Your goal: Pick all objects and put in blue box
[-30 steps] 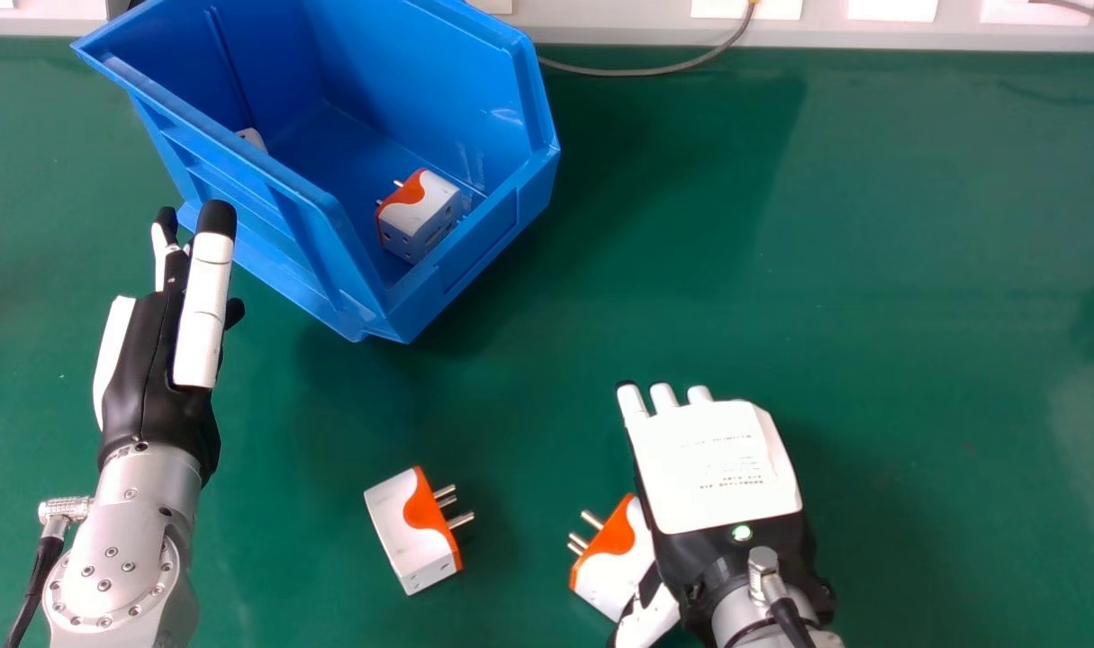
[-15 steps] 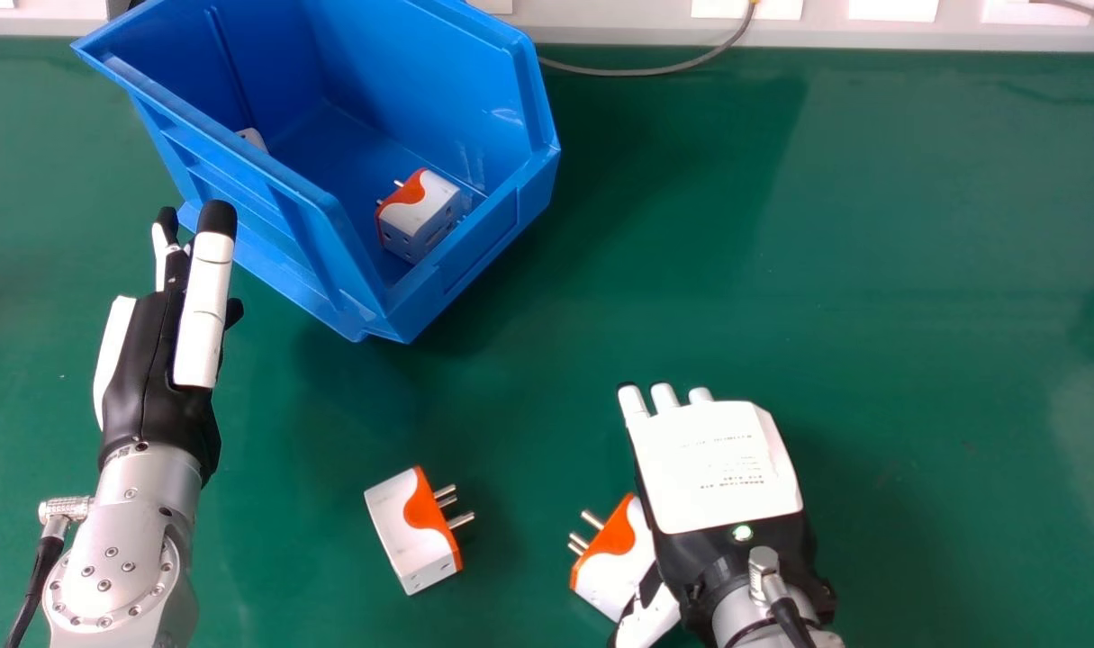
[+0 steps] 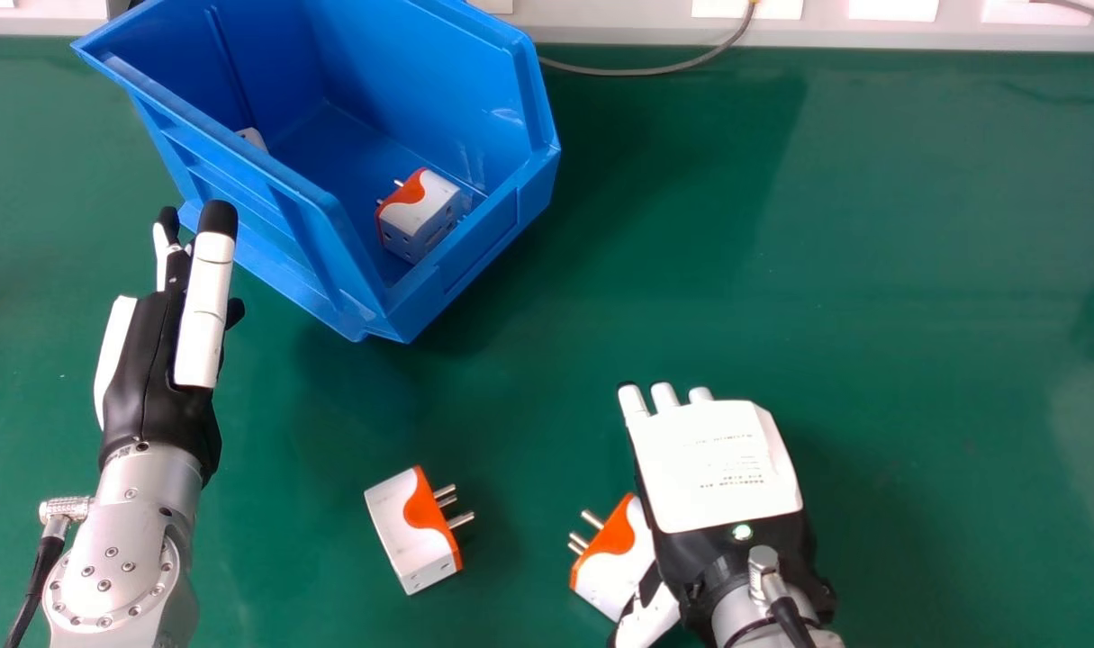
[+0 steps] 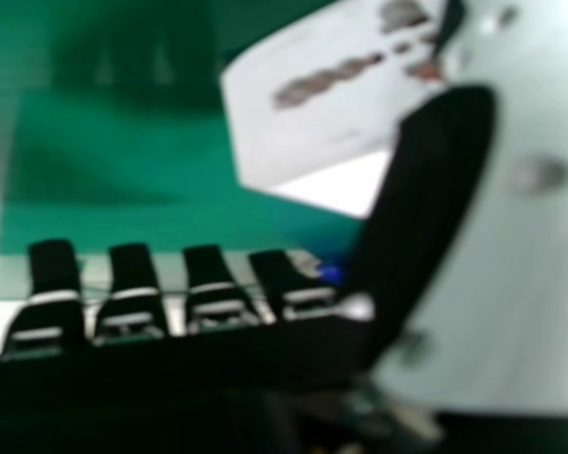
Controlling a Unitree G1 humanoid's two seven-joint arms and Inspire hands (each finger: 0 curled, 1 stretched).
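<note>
On the worktop [image 3: 871, 270], a plug adapter [image 3: 611, 562] lies partly beneath the right hand [image 3: 713, 468], fingers [image 3: 633, 402] released. Recommended: close thumb [image 3: 650, 621] and fingers squarely round its body, clear of the pins [image 3: 592, 519], before lifting. Left hand [image 3: 155, 387]: fingers straight.

On my right hand [image 3: 713, 463] I see dark fingertips [image 4: 130, 270] in a row, slightly apart, my thumb [image 4: 435, 189] partly covering a white plug adapter [image 4: 308, 137], green table [image 4: 104, 151] beyond.

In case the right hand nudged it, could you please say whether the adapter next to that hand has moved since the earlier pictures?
No: the adapter by the right hand lies in the same place, judged against the blue box.
</note>
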